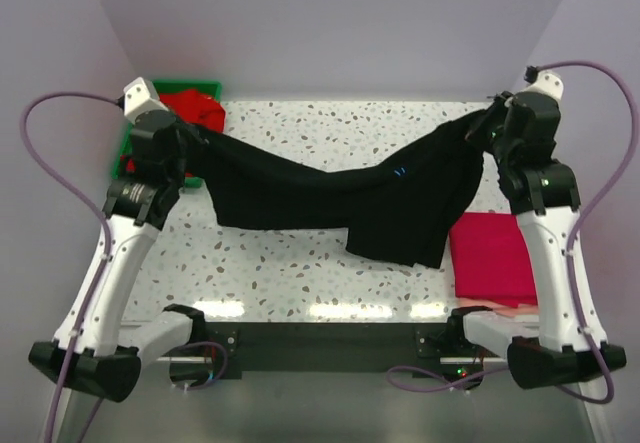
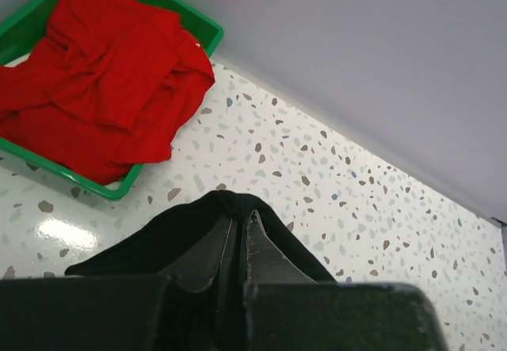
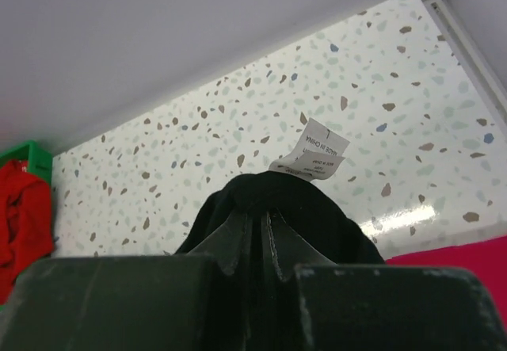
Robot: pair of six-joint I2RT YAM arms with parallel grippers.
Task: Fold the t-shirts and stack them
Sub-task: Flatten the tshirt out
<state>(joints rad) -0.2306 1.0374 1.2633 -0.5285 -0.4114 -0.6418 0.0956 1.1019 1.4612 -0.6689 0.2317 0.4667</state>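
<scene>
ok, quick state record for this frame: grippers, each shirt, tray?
left gripper: shut on one end of the black t-shirt
right gripper: shut on the other end, by the white label
black t-shirt: strung between both arms, sagging in the middle, lower part hanging toward the table
red t-shirts: crumpled heap in the green tray, far left corner
magenta t-shirt: lying flat at the near right, beside the right arm
</scene>
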